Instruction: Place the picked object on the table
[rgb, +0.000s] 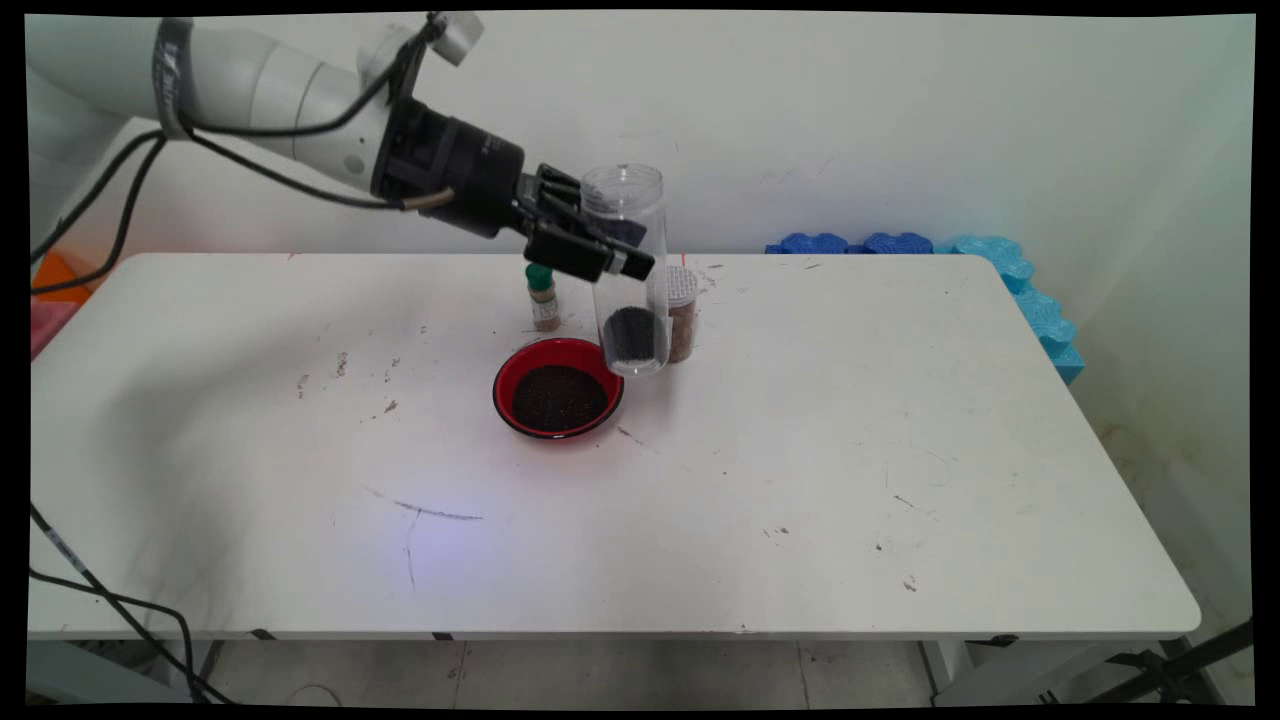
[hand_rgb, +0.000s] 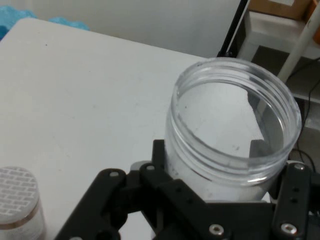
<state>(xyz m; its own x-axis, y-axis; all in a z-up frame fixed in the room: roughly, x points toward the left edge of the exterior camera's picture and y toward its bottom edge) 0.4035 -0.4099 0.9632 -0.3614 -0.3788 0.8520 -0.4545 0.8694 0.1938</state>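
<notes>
So the black two-finger tool (rgb: 585, 240) is gripping a tall clear plastic jar (rgb: 630, 270) around its upper half, holding it roughly upright, mouth up, with a bit of dark grain sitting in the bottom. It's hanging just behind and right of the red bowl of dark grains (rgb: 558, 387) on the white surface (rgb: 800, 450). A green-capped spice bottle (rgb: 542, 297) and a mesh-lidded jar (rgb: 682, 313) are sitting just behind the bowl. I'd keep the jar level and the grip firm, and mind those two.
</notes>
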